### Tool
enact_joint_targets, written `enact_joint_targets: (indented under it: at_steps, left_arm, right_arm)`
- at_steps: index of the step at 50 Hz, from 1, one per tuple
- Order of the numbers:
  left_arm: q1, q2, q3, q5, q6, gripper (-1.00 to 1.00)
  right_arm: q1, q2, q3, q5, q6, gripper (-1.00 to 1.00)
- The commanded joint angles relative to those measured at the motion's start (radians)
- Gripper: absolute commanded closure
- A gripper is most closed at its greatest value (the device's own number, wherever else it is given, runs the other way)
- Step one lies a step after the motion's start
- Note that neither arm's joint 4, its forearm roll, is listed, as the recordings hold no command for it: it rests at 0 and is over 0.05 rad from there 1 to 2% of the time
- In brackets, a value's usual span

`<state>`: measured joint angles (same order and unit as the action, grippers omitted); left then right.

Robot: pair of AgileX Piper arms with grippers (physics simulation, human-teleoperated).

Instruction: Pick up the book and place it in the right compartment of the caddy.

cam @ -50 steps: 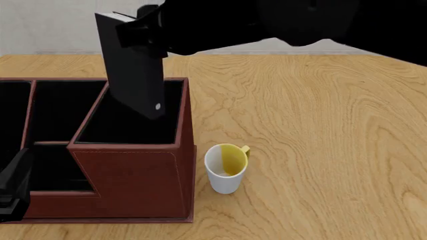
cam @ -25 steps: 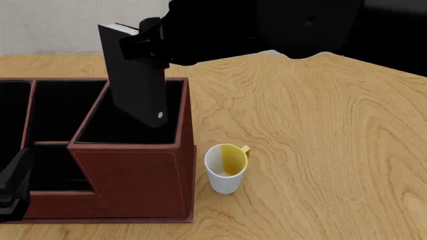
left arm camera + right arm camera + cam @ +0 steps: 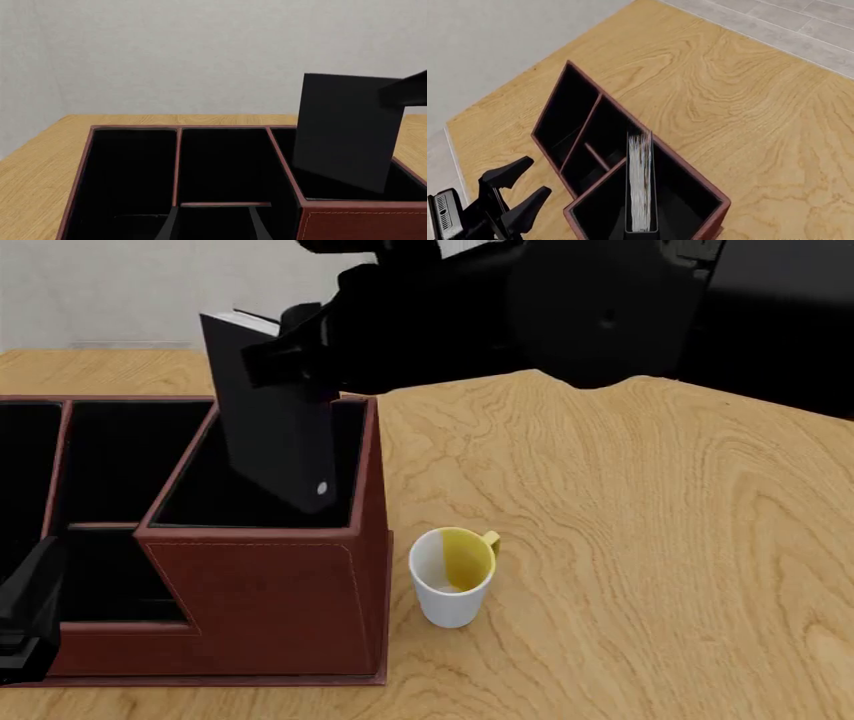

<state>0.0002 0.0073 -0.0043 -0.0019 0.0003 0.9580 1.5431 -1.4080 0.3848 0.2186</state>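
The book [image 3: 274, 420] is gripped near its upper edge by the right end effector [image 3: 287, 340], tilted, its lower end dipped inside the right compartment [image 3: 260, 490] of the caddy [image 3: 254, 590]. The left end effector [image 3: 510, 192] is held spread apart beside the caddy's low front. A mug [image 3: 451, 576] stands on the surface [image 3: 627, 540] nearby.
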Motion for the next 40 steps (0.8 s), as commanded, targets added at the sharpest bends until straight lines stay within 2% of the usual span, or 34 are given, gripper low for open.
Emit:
enact_joint_targets:
  at_steps: [1,40]
  left_arm:
    - [0.0,0.0,0.0,0.0,0.0,-1.0]
    - [0.0,0.0,0.0,0.0,0.0,-1.0]
  right_arm:
    - [0.007,-0.008,0.001,-0.014,0.013,1.0]
    - [0.006,-0.01,0.051,-0.055,0.017,1.0]
